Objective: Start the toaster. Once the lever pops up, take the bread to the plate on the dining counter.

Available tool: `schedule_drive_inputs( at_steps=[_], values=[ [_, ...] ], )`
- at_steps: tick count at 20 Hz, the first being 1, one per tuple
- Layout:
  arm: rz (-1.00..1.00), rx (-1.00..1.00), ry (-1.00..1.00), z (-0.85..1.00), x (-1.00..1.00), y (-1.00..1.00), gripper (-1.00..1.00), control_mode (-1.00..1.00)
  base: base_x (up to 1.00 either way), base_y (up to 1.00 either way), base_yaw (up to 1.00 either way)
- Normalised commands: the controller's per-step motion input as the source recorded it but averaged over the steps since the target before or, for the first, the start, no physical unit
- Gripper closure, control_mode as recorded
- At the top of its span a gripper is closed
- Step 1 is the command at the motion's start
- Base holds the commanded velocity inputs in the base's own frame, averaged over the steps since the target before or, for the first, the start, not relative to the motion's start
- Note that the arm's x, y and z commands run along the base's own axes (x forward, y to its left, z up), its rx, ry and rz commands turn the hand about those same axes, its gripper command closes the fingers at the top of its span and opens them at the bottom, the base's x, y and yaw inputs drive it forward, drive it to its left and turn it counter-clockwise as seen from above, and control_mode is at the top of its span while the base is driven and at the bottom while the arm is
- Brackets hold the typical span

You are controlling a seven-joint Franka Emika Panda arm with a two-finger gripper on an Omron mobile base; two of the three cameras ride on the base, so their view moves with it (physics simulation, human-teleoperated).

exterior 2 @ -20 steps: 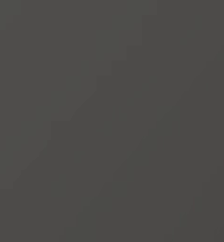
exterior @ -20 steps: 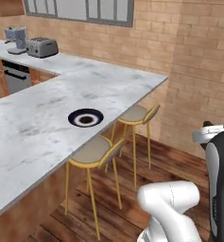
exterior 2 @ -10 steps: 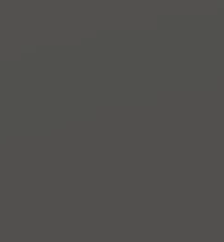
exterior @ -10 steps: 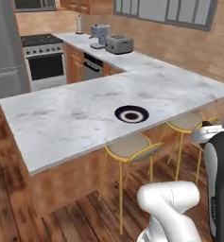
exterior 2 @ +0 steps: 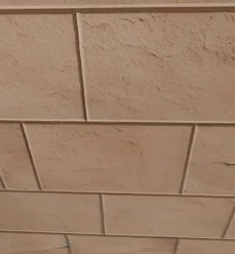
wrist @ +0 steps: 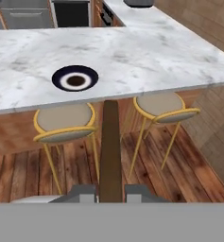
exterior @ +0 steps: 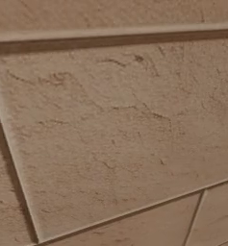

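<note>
Tool (wrist: 110, 191) pinches the bread (wrist: 110, 146) edge-on. Plate (wrist: 75, 79) lies ahead, slightly left, on the counter (wrist: 146, 59) — stools (wrist: 64, 123) between. Risk: thin slice slipping, or clipping the counter edge on approach.

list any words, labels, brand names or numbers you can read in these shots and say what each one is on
None: no readable text in any view.
The plate has only a plain white ring, no lettering.
The dining counter shows only grey marble veining.
The bread held in the gripper is plain brown.
The two stools carry no labels.
The brick wall filling both base views bears no signs.
</note>
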Motion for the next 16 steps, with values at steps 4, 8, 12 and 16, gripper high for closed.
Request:
schedule_drive_inputs(
  at_steps=[4,8,12,16],
  values=[
    [0.00,0.00,0.00,0.00,0.00,0.00,1.00,1.00,0.06,-0.03,0.13],
    [0.00,0.00,0.00,0.00,0.00,0.00,1.00,1.00,0.30,0.00,0.03],
    [0.00,0.00,0.00,0.00,0.00,0.00,1.00,1.00,0.31,0.00,0.01],
    [0.00,0.00,0.00,0.00,0.00,0.00,1.00,1.00,0.52,0.00,0.04]
  ],
)
